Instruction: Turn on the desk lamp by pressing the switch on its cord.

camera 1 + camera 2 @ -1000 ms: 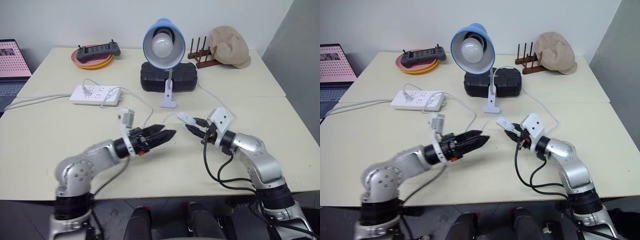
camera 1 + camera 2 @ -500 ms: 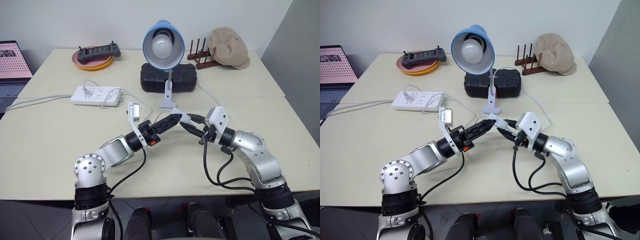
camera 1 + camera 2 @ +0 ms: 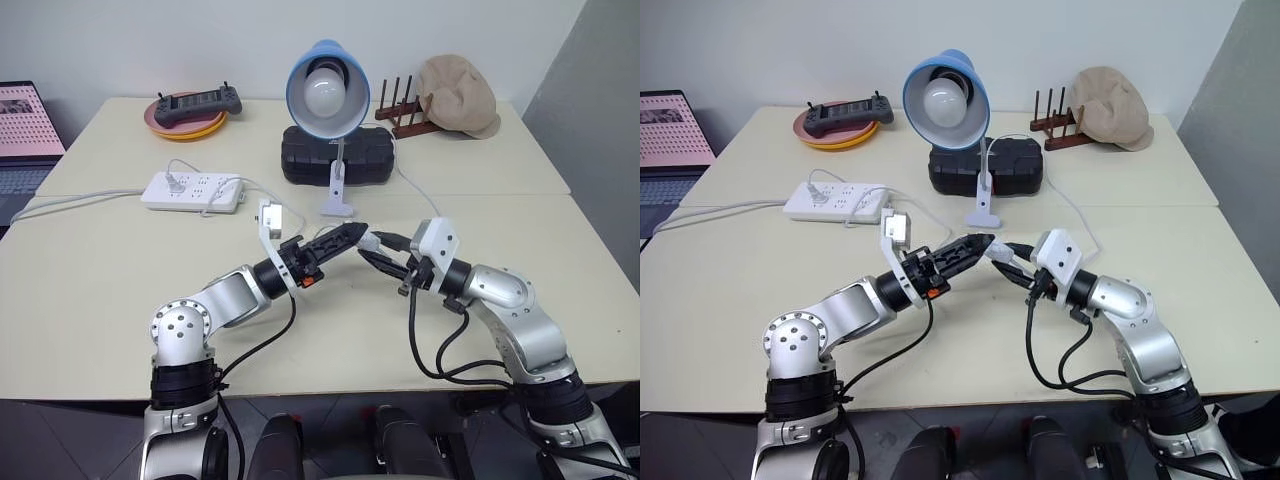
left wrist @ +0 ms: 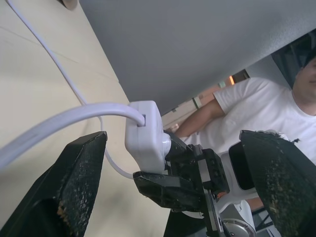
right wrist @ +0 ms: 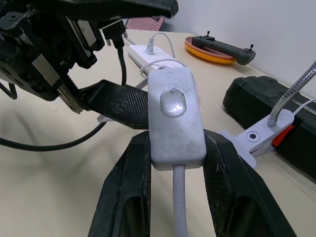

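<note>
Desk lamp: one desk lamp (image 3: 327,88) stands at the back middle of the desk (image 3: 90,280), its blue shade and white bulb facing forward, its white clip base just in front of one black case (image 3: 336,156).
Switch: one white switch (image 5: 175,116), lifted above the desk near its middle, in front of the clip base.
Cord: one thin white cord (image 4: 74,116) runs into the switch at each end.
Right gripper (image 3: 1006,265): its two fingers (image 5: 129,187) are clamped on the sides of the switch, button side up.
Left gripper (image 3: 345,236): its two fingers (image 4: 74,182) are spread wide, one on either side of the switch and cord; whether they touch it cannot be told.
Power strip: one white power strip (image 3: 192,190) on the left part of the desk, with one plug in it.
Plates: a small stack (image 3: 180,124) at back left, count unclear, with one black controller (image 3: 197,101) on top.
Rack: one wooden rack (image 3: 400,108) at back right, one tan cap (image 3: 458,92) beside it.
Laptop: one laptop (image 3: 25,130) at the left edge.
Person: one person in a white shirt (image 4: 252,116) in the left wrist view.
</note>
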You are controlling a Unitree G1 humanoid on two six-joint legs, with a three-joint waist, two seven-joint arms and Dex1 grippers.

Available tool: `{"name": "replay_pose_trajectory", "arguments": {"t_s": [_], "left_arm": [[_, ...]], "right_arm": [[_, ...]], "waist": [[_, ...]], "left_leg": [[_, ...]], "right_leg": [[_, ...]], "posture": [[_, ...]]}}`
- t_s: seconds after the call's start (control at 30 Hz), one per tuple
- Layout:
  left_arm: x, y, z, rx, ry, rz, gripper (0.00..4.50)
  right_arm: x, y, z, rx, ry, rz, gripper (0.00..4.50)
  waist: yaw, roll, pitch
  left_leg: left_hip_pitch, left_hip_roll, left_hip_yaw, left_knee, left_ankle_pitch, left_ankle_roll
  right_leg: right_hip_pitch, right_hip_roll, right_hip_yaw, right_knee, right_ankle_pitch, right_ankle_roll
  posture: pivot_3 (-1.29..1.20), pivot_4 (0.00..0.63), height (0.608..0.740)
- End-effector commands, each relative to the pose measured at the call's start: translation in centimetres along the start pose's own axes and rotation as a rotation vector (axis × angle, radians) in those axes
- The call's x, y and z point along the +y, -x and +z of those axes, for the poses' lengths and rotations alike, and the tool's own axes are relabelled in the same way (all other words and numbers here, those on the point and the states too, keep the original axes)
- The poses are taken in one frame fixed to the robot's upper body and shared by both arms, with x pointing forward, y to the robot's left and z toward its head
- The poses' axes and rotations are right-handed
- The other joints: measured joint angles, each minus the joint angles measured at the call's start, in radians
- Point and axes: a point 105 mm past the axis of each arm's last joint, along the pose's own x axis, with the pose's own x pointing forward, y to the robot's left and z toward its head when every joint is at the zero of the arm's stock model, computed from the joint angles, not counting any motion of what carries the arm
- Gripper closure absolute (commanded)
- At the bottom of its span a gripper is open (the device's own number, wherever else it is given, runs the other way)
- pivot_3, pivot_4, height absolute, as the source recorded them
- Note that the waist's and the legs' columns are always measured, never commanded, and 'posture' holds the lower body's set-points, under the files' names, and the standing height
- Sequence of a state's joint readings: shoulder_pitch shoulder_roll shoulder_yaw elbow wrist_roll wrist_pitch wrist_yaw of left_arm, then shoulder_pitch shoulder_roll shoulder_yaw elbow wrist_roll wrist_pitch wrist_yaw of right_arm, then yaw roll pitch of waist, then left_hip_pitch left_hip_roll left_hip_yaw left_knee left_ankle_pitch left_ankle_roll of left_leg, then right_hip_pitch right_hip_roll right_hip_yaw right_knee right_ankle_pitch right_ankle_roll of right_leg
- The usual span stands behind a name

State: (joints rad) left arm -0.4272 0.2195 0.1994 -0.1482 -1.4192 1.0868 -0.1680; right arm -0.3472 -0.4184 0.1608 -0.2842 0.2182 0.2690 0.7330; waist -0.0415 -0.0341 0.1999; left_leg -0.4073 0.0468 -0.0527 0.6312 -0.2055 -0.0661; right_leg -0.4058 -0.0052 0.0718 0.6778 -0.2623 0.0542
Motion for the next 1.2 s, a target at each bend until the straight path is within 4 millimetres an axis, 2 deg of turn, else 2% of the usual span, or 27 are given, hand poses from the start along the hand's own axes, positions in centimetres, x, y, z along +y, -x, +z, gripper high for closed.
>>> {"name": "replay_pose_trajectory", "arguments": {"t_s": [0.03,0.07,0.23,0.67,0.93,1.03,1.1,1.13,1.2], "left_arm": [[-0.8,-0.4,0.6,-0.011,-0.008,-0.048,0.19],[-0.8,-0.4,0.6,-0.01,-0.009,-0.049,0.19],[-0.9,-0.4,0.6,-0.006,-0.001,-0.059,1.4],[-0.5,0.0,0.3,0.009,0.002,-0.047,4.02],[-0.3,0.3,-0.1,0.015,0.005,-0.035,4.06],[0.2,0.5,0.0,0.004,-0.046,0.015,4.06],[-0.2,0.8,0.0,-0.004,-0.036,-0.015,4.06],[-0.6,1.0,0.0,-0.004,-0.031,-0.032,3.36],[-0.8,1.4,0.0,-0.002,-0.027,-0.04,3.14]], "right_arm": [[0.1,0.1,1.8,-0.054,0.045,-0.003,3.44],[0.1,0.1,1.8,-0.053,0.045,-0.004,3.44],[0.1,0.3,1.7,-0.046,0.044,-0.01,3.44],[0.4,0.2,1.8,-0.052,0.05,-0.003,3.44],[0.5,0.2,1.9,-0.057,0.054,0.006,3.44],[0.4,0.2,1.7,-0.052,0.053,0.006,3.44],[0.3,0.2,1.6,-0.052,0.049,0.005,3.44],[0.3,0.1,1.6,-0.052,0.045,0.003,3.44],[0.1,-0.1,1.5,-0.053,0.036,-0.002,3.44]], "waist": [[0.0,0.0,0.0],[0.0,0.0,0.0],[0.0,0.0,0.0],[0.0,0.0,0.0],[0.0,0.0,0.0],[0.0,0.0,0.0],[0.0,0.0,0.0],[0.0,0.0,0.0],[0.0,0.0,0.0]], "left_leg": [[0.0,0.0,0.0,0.0,0.0,0.0],[0.0,0.0,0.0,0.0,0.0,0.0],[0.0,0.0,0.0,0.0,0.0,0.0],[-0.001,0.0,0.0,-0.001,0.0,0.0],[-0.001,0.0,0.0,-0.002,0.0,0.0],[-0.001,0.0,0.0,-0.002,0.0,0.0],[-0.001,0.0,0.0,-0.002,0.0,0.0],[-0.001,0.0,0.0,-0.002,0.0,0.0],[-0.001,0.0,0.0,-0.002,0.0,0.0]], "right_leg": [[0.0,0.0,0.0,0.0,0.0,0.0],[0.0,0.0,0.0,0.0,0.0,0.0],[0.0,0.0,0.0,-0.001,0.0,0.0],[0.0,0.0,0.0,-0.003,0.0,0.0],[0.0,0.0,0.0,-0.004,0.0,0.0],[0.0,0.0,0.0,-0.004,0.0,0.0],[0.0,0.0,0.0,-0.005,0.0,0.0],[0.0,0.0,0.0,-0.005,0.0,0.0],[0.0,0.0,0.0,-0.005,0.0,0.0]], "posture": [[0.0,0.15,0.74],[0.0,0.15,0.74],[0.0,0.15,0.74],[0.0,0.15,0.74],[0.0,0.15,0.74],[0.0,0.15,0.74],[0.0,0.15,0.74],[0.0,0.15,0.74],[0.0,0.15,0.74]]}}
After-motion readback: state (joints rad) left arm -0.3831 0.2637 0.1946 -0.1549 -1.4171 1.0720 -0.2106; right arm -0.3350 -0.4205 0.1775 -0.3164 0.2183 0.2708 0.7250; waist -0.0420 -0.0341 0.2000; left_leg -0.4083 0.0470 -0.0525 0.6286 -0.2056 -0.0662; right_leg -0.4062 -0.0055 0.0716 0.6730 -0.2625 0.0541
